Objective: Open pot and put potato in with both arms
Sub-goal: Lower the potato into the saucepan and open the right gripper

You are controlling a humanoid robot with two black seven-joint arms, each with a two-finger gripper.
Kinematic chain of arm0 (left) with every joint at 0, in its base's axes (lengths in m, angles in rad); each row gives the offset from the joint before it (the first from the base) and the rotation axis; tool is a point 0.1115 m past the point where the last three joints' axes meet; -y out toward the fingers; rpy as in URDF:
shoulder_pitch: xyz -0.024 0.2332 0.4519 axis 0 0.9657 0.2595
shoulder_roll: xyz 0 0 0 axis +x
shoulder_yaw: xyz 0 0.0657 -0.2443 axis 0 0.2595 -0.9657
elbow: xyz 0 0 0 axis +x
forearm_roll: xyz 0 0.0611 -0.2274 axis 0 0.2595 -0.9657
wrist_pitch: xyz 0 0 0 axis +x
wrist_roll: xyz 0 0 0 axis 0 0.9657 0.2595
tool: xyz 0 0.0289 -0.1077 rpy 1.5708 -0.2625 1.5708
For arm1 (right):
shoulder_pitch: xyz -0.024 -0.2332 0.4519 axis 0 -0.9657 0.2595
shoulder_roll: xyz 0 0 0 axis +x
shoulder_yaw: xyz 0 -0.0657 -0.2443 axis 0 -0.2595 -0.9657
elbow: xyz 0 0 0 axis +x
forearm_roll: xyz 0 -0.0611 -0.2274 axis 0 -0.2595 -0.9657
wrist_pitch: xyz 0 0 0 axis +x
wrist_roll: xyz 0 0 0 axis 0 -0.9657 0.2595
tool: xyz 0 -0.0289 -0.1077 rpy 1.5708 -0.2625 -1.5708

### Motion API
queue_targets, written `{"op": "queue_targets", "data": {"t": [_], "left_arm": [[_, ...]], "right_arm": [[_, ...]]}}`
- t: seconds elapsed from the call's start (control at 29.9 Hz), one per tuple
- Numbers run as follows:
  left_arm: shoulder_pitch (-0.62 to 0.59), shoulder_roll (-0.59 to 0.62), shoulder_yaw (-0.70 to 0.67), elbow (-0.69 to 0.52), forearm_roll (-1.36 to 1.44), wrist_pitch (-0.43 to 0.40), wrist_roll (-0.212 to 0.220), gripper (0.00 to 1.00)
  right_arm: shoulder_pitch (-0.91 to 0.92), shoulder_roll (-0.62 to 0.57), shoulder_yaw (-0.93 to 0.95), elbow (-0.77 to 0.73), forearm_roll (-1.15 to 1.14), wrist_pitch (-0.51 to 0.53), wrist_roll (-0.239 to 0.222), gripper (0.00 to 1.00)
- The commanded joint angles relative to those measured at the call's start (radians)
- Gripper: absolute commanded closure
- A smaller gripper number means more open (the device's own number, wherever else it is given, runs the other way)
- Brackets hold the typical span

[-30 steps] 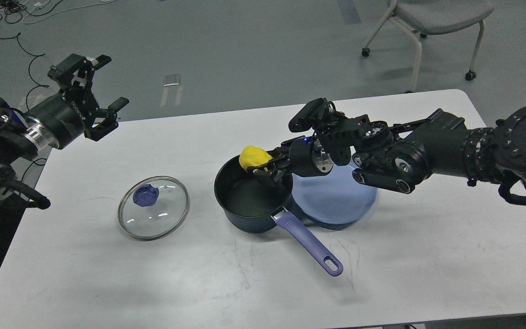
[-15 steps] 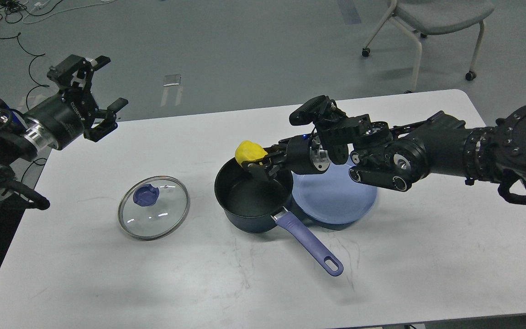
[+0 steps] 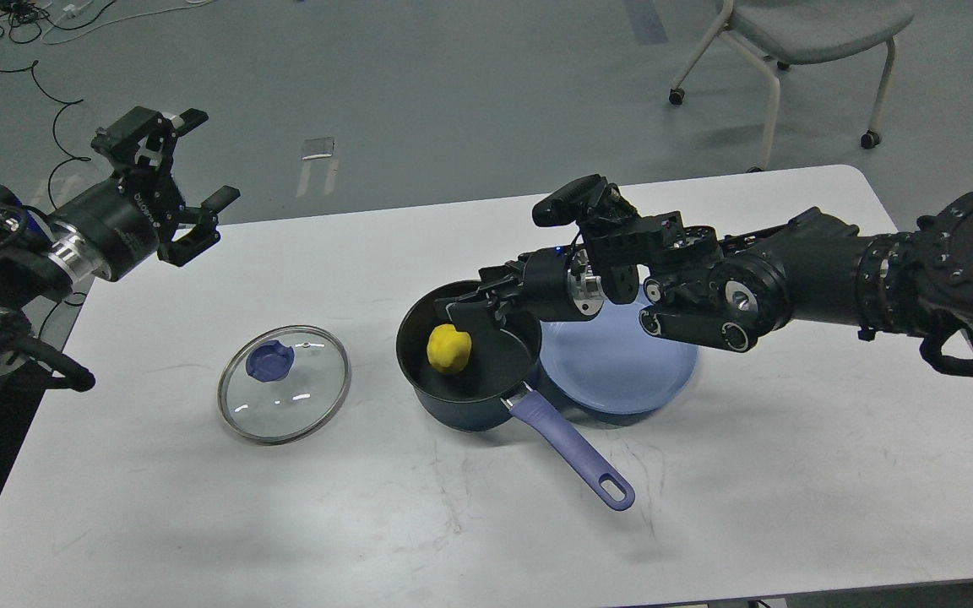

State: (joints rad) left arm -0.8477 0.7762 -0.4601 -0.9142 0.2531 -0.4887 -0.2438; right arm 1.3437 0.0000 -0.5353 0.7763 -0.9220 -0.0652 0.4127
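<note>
A dark blue pot [image 3: 419, 384] with a purple handle [image 3: 575, 452] stands open at the table's middle. The yellow potato [image 3: 449, 347] lies inside it. The glass lid [image 3: 284, 384] with a blue knob lies flat on the table to the pot's left. My right gripper [image 3: 471, 298] hovers over the pot's far rim, open and empty, just above the potato. My left gripper [image 3: 187, 181] is open and empty, raised off the table's far left corner, well away from the lid.
A light blue plate [image 3: 622, 359] sits just to the right of the pot, under my right arm. The white table [image 3: 790, 473] has a rounded edge. A grey wheeled chair [image 3: 799, 51] stands on the floor at the back right. Cables lie on the floor at the back left.
My right gripper opened and let go of the potato, which dropped from above the pot's far rim into the pot. My left arm barely moved.
</note>
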Motion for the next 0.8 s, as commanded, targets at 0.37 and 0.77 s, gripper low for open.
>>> {"op": "queue_targets", "data": {"t": [0.37,0.77], "left_arm": [[0.009,0.000,-0.011,0.001,-0.003,0.000,0.001,0.02],[-0.002,-0.008,-0.025,0.005,-0.005,0.000,-0.002,0.02]], "right_arm": [[0.026,0.000,0.159,-0.035,0.035,-0.005,-0.003,0.02],[-0.021,-0.040,0.474,-0.060,0.363,0.010,-0.011,0.01]]}}
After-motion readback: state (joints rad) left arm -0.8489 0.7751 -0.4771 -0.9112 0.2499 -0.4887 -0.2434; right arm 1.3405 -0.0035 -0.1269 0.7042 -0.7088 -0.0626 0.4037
